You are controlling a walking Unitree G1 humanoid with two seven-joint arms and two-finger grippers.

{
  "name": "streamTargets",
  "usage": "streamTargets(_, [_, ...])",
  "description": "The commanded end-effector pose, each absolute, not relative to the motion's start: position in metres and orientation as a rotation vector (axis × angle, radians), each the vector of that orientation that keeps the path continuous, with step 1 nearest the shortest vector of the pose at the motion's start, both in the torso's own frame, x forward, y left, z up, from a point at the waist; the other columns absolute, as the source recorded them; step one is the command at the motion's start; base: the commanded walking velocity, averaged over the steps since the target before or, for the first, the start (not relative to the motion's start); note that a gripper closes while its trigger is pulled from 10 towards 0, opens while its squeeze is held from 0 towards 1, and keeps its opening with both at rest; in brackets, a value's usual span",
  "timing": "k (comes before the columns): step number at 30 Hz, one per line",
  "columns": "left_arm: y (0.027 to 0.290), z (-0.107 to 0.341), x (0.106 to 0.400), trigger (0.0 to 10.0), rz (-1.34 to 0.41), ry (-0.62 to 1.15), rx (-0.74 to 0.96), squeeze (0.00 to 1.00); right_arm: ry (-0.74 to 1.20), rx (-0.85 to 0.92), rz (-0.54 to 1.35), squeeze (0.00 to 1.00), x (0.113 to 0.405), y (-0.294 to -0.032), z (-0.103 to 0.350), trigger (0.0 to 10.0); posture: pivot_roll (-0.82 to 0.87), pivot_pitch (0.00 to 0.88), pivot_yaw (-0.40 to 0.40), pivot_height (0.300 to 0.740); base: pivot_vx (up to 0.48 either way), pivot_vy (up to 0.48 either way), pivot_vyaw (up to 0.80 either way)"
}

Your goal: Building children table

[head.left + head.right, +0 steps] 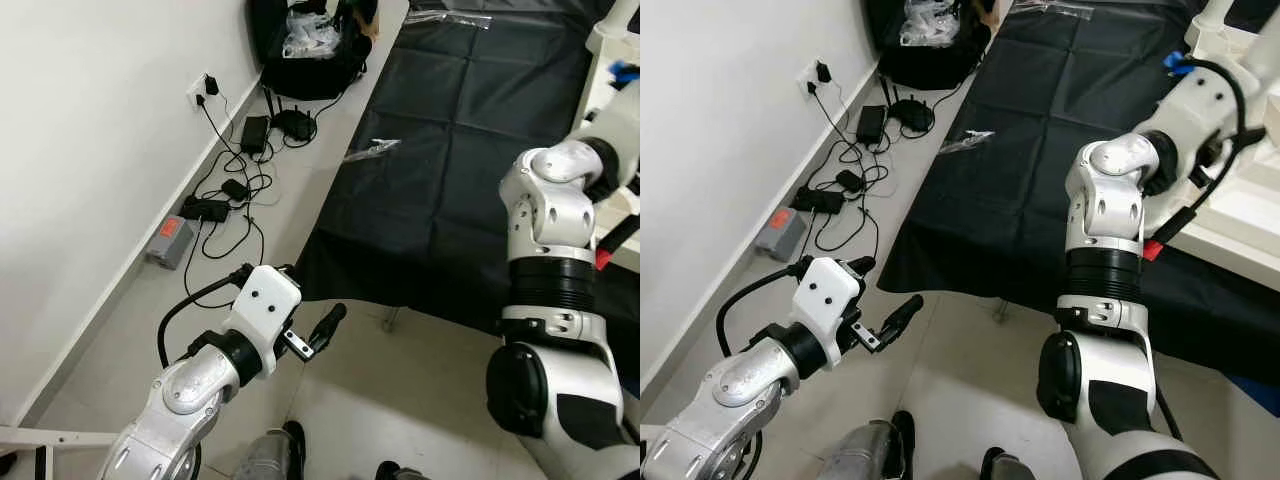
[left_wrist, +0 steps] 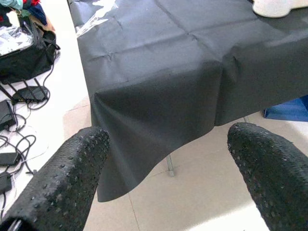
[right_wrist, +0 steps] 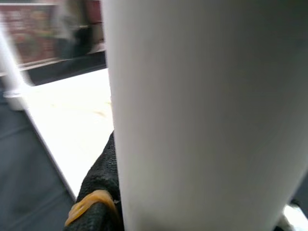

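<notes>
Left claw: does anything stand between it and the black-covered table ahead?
Nothing visible does. The left claw is open, pointing at the corner of the black cloth draped over the table; between them is bare floor tile.

Bare floor [image 1: 400, 380] lies open before the left tool [image 2: 166, 185]; cables [image 1: 225, 195] clutter the wall side; the draped desk [image 1: 440, 150] blocks ahead.

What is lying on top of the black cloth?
On the black cloth lie clear plastic wrappers near its wall-side edge and the white table top with a white leg, which the right gripper's finger touches. What the table top covers stays hidden.
</notes>
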State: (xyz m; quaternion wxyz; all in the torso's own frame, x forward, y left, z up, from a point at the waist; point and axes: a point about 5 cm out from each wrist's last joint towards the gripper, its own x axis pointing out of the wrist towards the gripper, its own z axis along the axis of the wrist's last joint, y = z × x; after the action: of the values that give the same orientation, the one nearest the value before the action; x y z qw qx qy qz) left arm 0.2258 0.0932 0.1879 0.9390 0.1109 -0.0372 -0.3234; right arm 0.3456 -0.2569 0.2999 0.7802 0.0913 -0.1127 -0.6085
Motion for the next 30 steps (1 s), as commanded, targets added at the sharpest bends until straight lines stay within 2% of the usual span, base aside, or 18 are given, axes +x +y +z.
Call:
streamTargets(1, [0.092, 0.185, 0.224, 10.0, -0.672, -0.067, 0.228, 0.00, 0.034, 0.182, -1.433, 0.00, 0.342, -0.271, 0.246, 10.0, 0.19, 0.269, 0.014, 0.740, 0.000, 0.000, 0.00])
streamTargets(13, [0.091, 0.186, 0.227, 10.0, -0.672, -0.074, 0.230, 0.00, 0.109, 0.193, -1.573, 0.00, 0.334, -0.283, 0.239, 10.0, 0.18, 0.282, 0.012, 0.740, 0.000, 0.000, 0.00])
streamTargets(19, [0.091, 0.186, 0.228, 10.0, -0.670, -0.078, 0.225, 0.00, 0.132, 0.150, -1.610, 0.00, 0.332, -0.288, 0.238, 10.0, 0.18, 0.283, 0.009, 0.740, 0.000, 0.000, 0.00])
streamTargets(21, [0.090, 0.187, 0.228, 10.0, -0.670, -0.083, 0.223, 0.00, 0.147, 0.124, -1.666, 0.00, 0.329, -0.297, 0.236, 10.0, 0.18, 0.285, 0.008, 0.740, 0.000, 0.000, 0.00])
streamTargets(30, [0.088, 0.188, 0.228, 10.0, -0.672, -0.090, 0.225, 0.00, 0.164, 0.174, -1.723, 0.00, 0.326, -0.307, 0.233, 10.0, 0.18, 0.287, 0.006, 0.740, 0.000, 0.000, 0.00])
